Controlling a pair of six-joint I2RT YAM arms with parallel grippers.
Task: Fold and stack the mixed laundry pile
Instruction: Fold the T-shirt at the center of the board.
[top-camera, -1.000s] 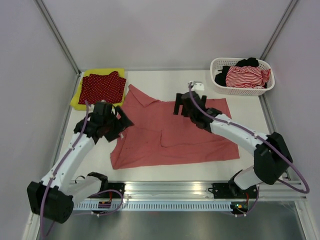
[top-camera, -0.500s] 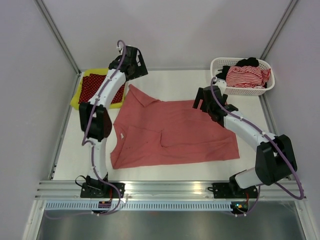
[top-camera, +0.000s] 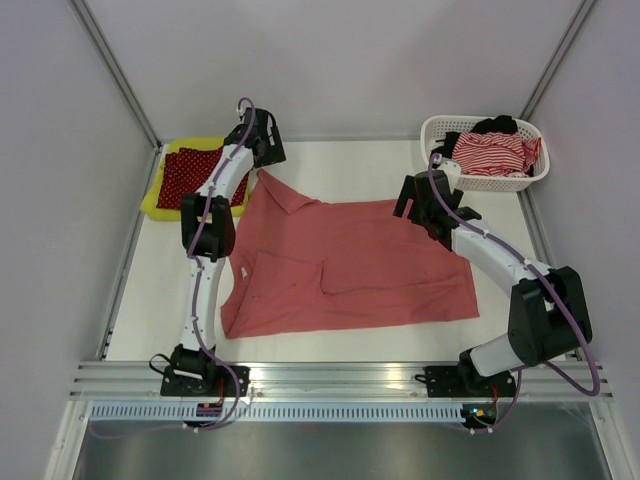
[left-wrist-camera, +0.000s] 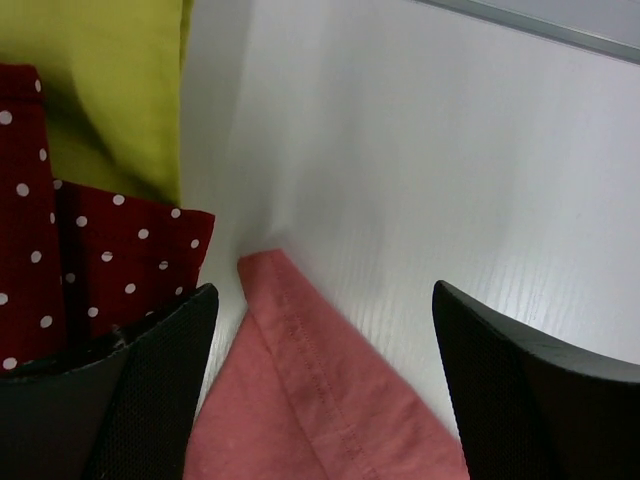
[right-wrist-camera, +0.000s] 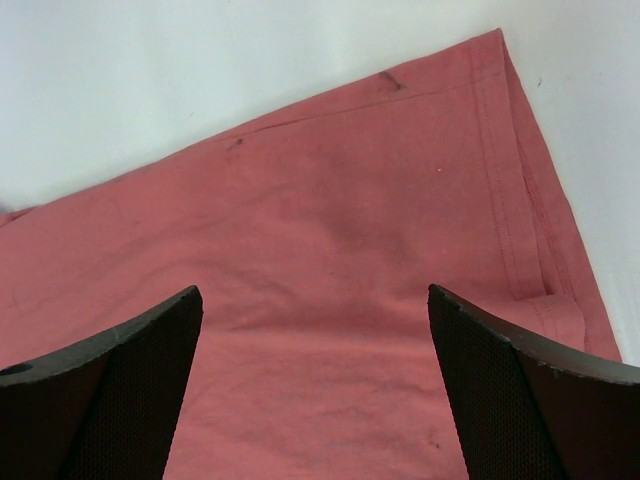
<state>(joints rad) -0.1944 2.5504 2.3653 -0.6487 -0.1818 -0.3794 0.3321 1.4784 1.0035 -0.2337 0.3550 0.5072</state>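
One garment is being folded: the salmon-pink polo shirt (top-camera: 350, 260), spread flat mid-worktop (top-camera: 350, 165). The basket (top-camera: 485, 178) stands beyond its far-right corner, and the dotted cloth (top-camera: 200, 175) lies just beside its far-left corner. Both claws are released and empty, left claw (left-wrist-camera: 320, 300) over the far-left corner, right claw (right-wrist-camera: 315, 300) over the far-right. Next, probably: lower, pinch both corners, fold toward the near hem.

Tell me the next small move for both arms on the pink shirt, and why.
Probably lower both arms and close on the salmon-pink polo shirt's far corners, to lift that edge for a fold. Both pairs of jaws stand open: the left arm's frame the far-left corner beside the dark red dotted cloth; the right arm's hang over the far-right corner.
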